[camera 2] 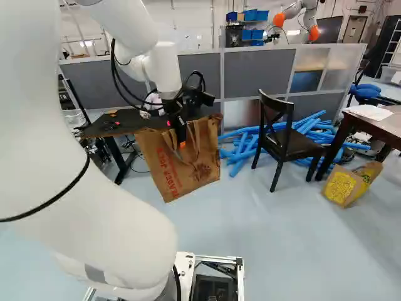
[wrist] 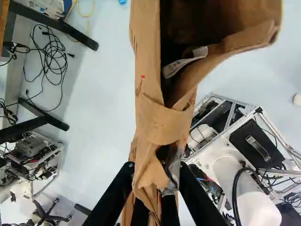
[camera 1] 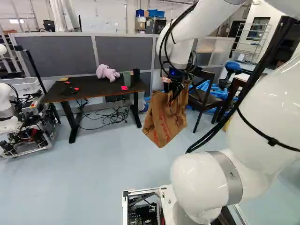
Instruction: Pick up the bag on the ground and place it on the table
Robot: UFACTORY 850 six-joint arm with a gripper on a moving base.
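Bag (camera 2: 172, 169) aloft beneath outstretched arm (camera 1: 194, 21)

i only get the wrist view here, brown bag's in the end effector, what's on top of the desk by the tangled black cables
Observer: A pink plush toy lies near the back edge of that desk.
Operator: ok and any furniture close on the side away from it
Observer: Yes, a dark wooden chair stands to the right of the gripped brown bag in the right base view.
Operator: anything else around that looks like our load
Observer: A second bag, with yellow print, is on the floor at the right of the right base view, by the wooden table.
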